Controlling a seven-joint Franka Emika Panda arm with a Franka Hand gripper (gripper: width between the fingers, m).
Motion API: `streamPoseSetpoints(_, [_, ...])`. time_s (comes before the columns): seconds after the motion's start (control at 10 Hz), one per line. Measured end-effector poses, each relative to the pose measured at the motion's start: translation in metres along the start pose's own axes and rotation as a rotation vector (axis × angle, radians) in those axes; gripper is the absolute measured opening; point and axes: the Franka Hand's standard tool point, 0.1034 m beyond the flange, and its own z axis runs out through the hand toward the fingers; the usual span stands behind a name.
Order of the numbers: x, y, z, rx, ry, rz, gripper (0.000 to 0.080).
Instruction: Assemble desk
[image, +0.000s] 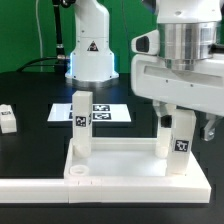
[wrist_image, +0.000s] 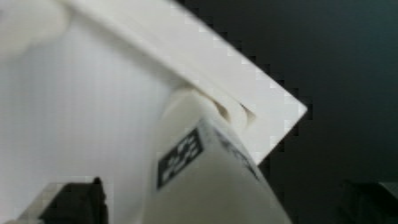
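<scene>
Desk top, smooth white plastic, rectangular and rimmed like a tray, is lying on the black table with two block legs standing in its far corners. Spare leg is sitting well apart at the exterior view's left. Left leg is showing a square black-and-white tag. Right leg is standing between the gripper's wide-spread fingers, unheld.

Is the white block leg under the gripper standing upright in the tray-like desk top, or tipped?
Upright. In the exterior view the white block leg stands vertical at a corner of the white rimmed desk top.
</scene>
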Motion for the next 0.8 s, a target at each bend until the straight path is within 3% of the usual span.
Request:
streamPoseSetpoints(0.1, [0.0055, 0.0045, -0.0008, 0.003, 0.004, -0.141, 0.0649])
streamPoseSetpoints(0.4, [0.0059, 0.0061, 0.0003, 0.003, 0.007, -0.193, 0.0649])
streamPoseSetpoints(0.5, [0.0060, 0.0061, 0.0003, 0.003, 0.007, -0.191, 0.0562])
streamPoseSetpoints(0.6, [0.0061, 0.0062, 0.0003, 0.003, 0.007, -0.191, 0.0425])
streamPoseSetpoints(0.7, [0.0060, 0.0062, 0.0003, 0.003, 0.007, -0.176, 0.0425])
streamPoseSetpoints(0.8, [0.0064, 0.0066, 0.0003, 0.002, 0.008, -0.170, 0.0288])
